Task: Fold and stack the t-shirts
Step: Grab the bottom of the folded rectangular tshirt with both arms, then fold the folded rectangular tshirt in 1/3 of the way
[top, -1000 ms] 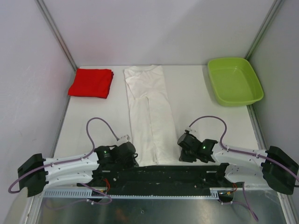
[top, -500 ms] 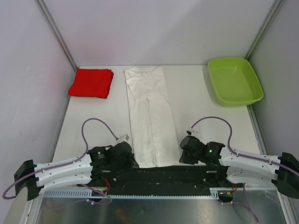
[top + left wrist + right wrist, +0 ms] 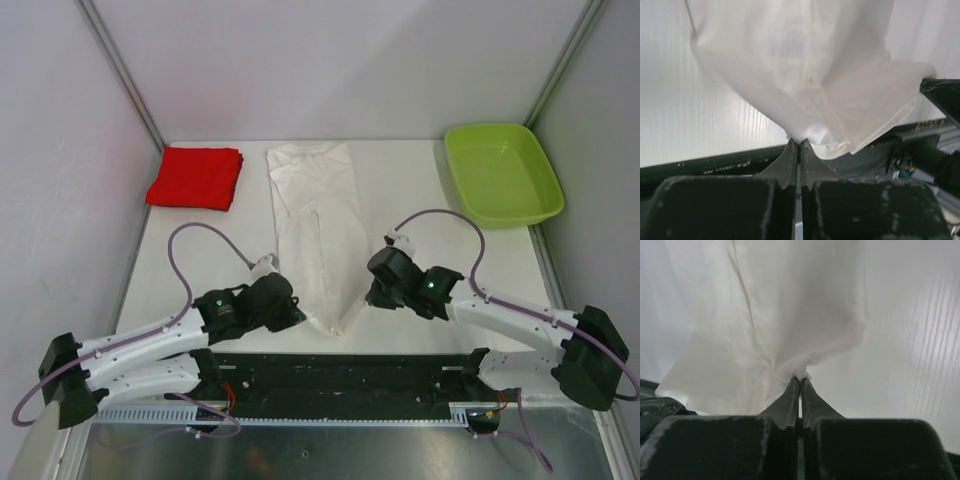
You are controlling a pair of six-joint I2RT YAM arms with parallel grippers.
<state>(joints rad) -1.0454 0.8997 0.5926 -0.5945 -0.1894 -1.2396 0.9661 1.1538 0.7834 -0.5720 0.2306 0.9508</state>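
Top view, white shirt (image 3: 318, 225): a long narrow strip down the mid-counter (image 3: 430, 240), collar end far, near hem lifted and drawn to a point between the arms.
Top view, left claw (image 3: 295, 314): pinching the near-left hem corner.
Top view, right claw (image 3: 370, 296): pinching the near-right hem corner.
Top view, red shirt (image 3: 196, 178): folded, far-left corner, well apart from the white one.
Top view, risk: the hem sags between the two corners; carried forward like this, the fold would likely land bunched or skewed.
Left wrist, claw: tips pressed together on a thin bit of cloth edge, other layers hanging loose beside it.
Left wrist, risk: an unpinched layer drops and the fold opens.
Right wrist, claw: tips closed on a small tuck of cloth.
Right wrist, risk: a shallow bite; an uneven pull between the arms could tug it free.
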